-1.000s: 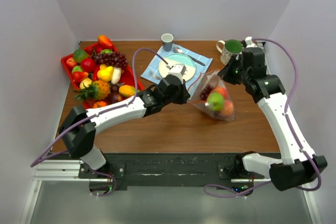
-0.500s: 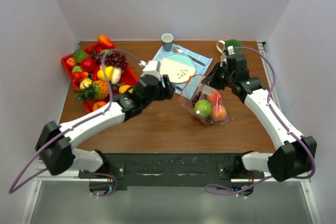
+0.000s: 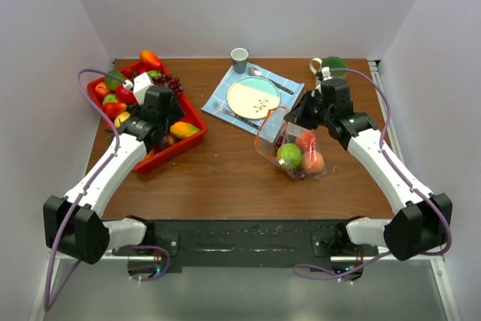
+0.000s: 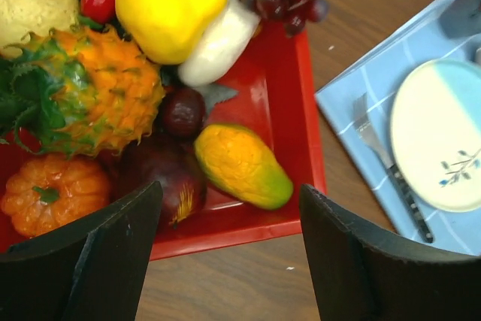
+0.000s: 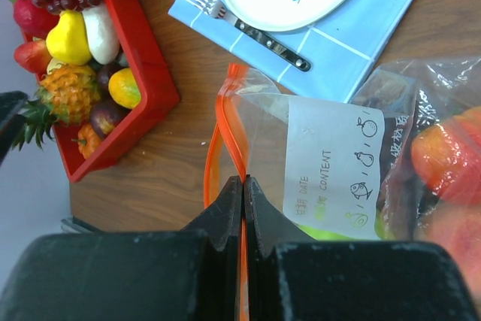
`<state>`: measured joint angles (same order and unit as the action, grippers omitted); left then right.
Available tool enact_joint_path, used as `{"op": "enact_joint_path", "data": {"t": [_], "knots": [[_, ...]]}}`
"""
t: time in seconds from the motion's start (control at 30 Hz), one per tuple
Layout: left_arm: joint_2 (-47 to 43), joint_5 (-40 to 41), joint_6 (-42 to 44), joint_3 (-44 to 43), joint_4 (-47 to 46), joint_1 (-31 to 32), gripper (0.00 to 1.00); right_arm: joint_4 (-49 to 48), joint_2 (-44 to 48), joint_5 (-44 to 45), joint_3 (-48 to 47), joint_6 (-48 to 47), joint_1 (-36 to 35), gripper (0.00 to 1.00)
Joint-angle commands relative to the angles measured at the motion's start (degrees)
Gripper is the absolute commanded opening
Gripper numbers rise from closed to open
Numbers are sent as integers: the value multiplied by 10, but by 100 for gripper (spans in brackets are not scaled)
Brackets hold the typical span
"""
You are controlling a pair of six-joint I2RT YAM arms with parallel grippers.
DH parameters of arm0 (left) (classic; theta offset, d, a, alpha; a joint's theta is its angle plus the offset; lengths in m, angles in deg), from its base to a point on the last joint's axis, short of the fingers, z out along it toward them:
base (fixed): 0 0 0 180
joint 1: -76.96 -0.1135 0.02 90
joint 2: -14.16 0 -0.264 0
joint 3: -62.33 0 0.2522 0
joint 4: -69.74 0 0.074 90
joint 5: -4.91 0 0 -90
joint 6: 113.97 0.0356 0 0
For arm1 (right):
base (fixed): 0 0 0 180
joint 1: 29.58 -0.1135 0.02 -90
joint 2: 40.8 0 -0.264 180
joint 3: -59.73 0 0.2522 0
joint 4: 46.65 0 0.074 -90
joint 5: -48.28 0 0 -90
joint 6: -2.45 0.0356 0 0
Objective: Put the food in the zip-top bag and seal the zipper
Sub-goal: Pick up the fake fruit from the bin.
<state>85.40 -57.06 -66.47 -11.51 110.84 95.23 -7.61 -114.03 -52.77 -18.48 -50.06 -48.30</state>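
Swung away from the bag since a second ago, the left gripper (image 4: 229, 199) is now held over the red tray (image 4: 248, 231), its jaws spread wide with nothing between them.

Nearest the arms' bases, the zip-top bag (image 3: 297, 157) is seen lying on the wooden table (image 3: 225, 186), well apart from the tray. A green apple (image 3: 288, 155), a peach (image 3: 313, 161) and a red fruit (image 3: 304, 140) are already lodged in it, with dark grapes (image 3: 279, 140) beside them (blurred through the film). The plastic is clear and crinkled, with a white label patch.

The zipper (image 5: 231, 122) is pinched flat between the closed jaws of the right gripper (image 5: 242, 184). The bag's mouth is held up and stands open, so sealing has not been done. The task is judged part done: several pieces are bagged and many are left.

Farther off, glossy moulded pieces are heaped in the tray: a smooth yellow pear (image 4: 169, 9), a spiky orange fruit (image 4: 98, 95), a ribbed little pumpkin (image 4: 49, 193), and an orange-green mango shape (image 4: 240, 165) lying below the open jaws. Beyond, a plate (image 3: 254, 98) is seen on a blue napkin (image 3: 216, 99).
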Motion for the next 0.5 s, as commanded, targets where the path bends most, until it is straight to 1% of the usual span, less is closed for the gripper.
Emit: {"op": "enact_joint_path", "data": {"t": [0.0, 0.07, 0.23, 0.33, 0.47], "knots": [[28, 35, -37, 12, 32, -4, 77, -31, -3, -20, 2, -1, -2, 0], [37, 39, -40, 30, 16, -9, 75, -36, -5, -26, 7, -2, -2, 0], [75, 84, -59, 42, 13, -19, 72, -33, -5, -28, 13, -9, -4, 0], [104, 71, -58, 51, -13, -25, 70, -28, -4, -27, 12, -15, -3, 0], [139, 78, -71, 51, -22, -27, 66, -17, -5, -28, 5, -22, -3, 0]]}}
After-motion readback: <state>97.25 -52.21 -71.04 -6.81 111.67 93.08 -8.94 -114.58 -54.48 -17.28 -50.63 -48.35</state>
